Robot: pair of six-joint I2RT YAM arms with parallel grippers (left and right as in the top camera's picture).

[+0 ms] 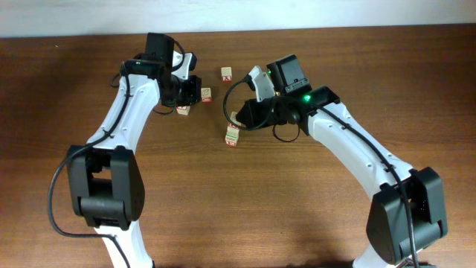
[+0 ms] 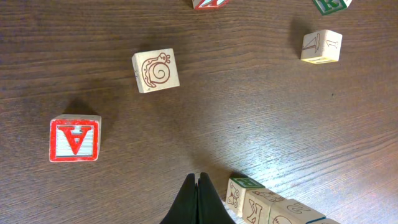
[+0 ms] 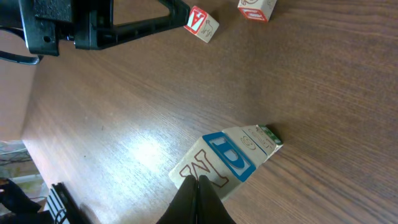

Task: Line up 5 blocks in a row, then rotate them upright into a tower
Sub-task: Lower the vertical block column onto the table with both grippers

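Note:
A short row of light-wood blocks [image 1: 233, 134] lies end to end near mid-table. In the right wrist view the row [image 3: 227, 158] shows an "N" face, a blue "D" face and a green end. My right gripper [image 3: 199, 182] is shut with nothing in it, its tips over the edge of the "N" face; whether they touch it I cannot tell. My left gripper [image 2: 198, 180] is shut and empty, just left of the row's green-topped end [image 2: 245, 184]. Loose blocks lie beyond it: a snail block [image 2: 155, 70], a red "A" block [image 2: 74, 139] and a block with a "1"-like mark [image 2: 321, 46].
A red-faced cube [image 1: 226, 73] sits alone toward the far edge. Two loose cubes [image 1: 205, 94] [image 1: 184, 110] lie right beside the left gripper [image 1: 195, 91]. The right gripper [image 1: 239, 119] hangs at the row's far end. Both white arms reach in from the near corners.

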